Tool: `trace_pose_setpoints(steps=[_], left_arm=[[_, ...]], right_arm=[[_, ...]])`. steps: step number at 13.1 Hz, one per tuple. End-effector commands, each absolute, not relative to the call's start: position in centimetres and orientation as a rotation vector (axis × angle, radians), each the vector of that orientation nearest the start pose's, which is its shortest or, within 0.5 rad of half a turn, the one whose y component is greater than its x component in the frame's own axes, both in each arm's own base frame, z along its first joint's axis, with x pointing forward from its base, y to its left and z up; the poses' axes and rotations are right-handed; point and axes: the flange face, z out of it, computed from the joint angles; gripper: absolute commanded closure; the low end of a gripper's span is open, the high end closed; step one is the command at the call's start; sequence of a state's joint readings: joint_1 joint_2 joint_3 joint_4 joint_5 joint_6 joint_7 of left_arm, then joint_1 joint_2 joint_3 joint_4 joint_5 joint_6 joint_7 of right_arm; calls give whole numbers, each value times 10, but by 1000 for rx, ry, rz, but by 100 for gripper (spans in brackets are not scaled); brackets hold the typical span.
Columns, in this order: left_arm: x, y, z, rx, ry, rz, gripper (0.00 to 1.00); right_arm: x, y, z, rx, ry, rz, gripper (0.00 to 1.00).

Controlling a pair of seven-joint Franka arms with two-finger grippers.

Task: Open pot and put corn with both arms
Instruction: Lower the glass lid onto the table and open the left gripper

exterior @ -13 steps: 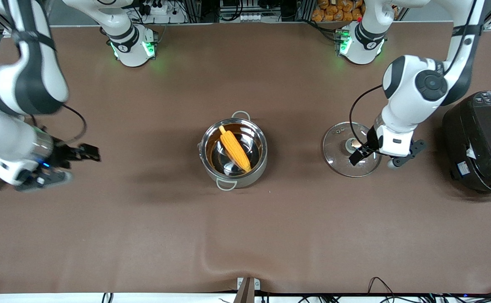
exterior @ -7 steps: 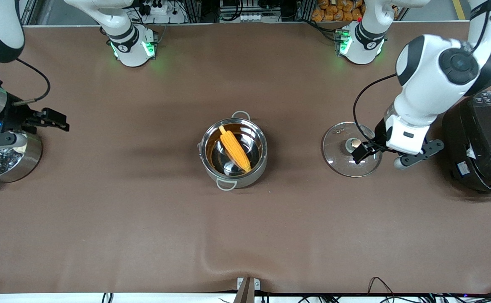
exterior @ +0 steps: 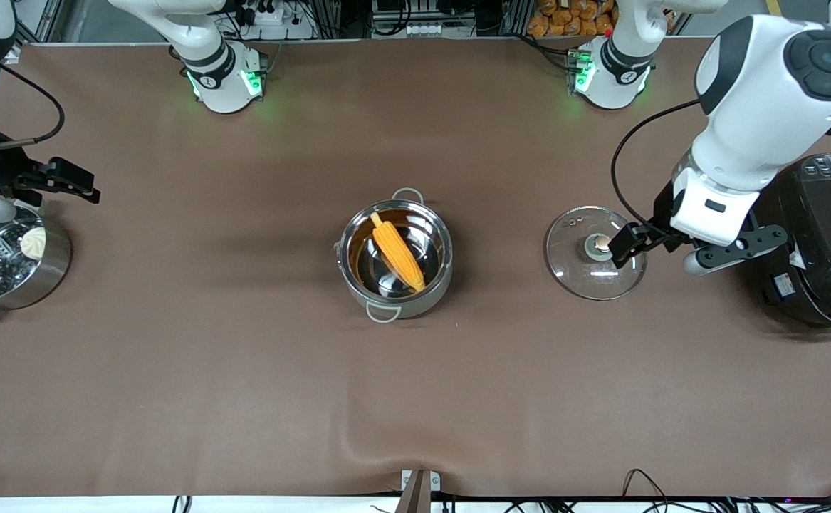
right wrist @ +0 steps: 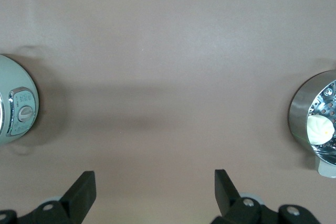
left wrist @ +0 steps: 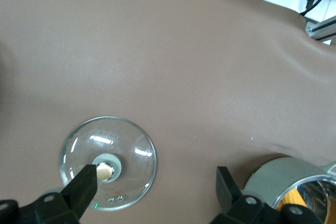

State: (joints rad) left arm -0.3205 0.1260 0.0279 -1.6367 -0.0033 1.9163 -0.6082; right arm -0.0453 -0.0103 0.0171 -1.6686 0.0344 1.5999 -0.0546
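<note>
At the middle of the brown table [exterior: 244, 399] stands the pot [exterior: 395, 260], uncovered, its two loop handles pointing one toward the robots' bases and one toward the front camera. Inside it the corn [exterior: 397, 253] lies slantwise across the shiny bottom, pointed tip toward the bases and thick end against the wall nearer the camera. Toward the left arm's end of the table the glass lid [exterior: 592, 251] lies flat on the cloth, knob up, well apart from the pot. Over the lid's edge hangs the left gripper [exterior: 661, 246], fingers spread wide with nothing between them; in the left wrist view one finger [left wrist: 84, 187] shows beside the knob and the other [left wrist: 227, 187] stands clear near the pot's rim. Just beside that gripper, at the table's end, sits the black rice cooker [exterior: 817, 242]. At the right arm's end the right gripper [exterior: 45, 187] hangs with its fingers [right wrist: 84, 188] likewise wide apart and empty, above the table just beside the steamer pot [exterior: 9, 263], which holds a white bun [exterior: 33, 244] on its perforated insert.
</note>
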Motion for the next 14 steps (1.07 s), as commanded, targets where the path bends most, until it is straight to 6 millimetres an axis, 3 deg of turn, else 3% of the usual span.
trace_pose_setpoints(steps=[1,8,14], left_arm=[[588,-179,568,-3131,-458,-176,0],[581,-182,575,-3121,-429,-108,0],[579,-185,574,-3120,-429,-98,0]], right_arm=[[541,-17,591,-3118,-34,80,0],[535,-36,599,-3128,1,76,0],[531,-32,604,-3129,-11,83,0]])
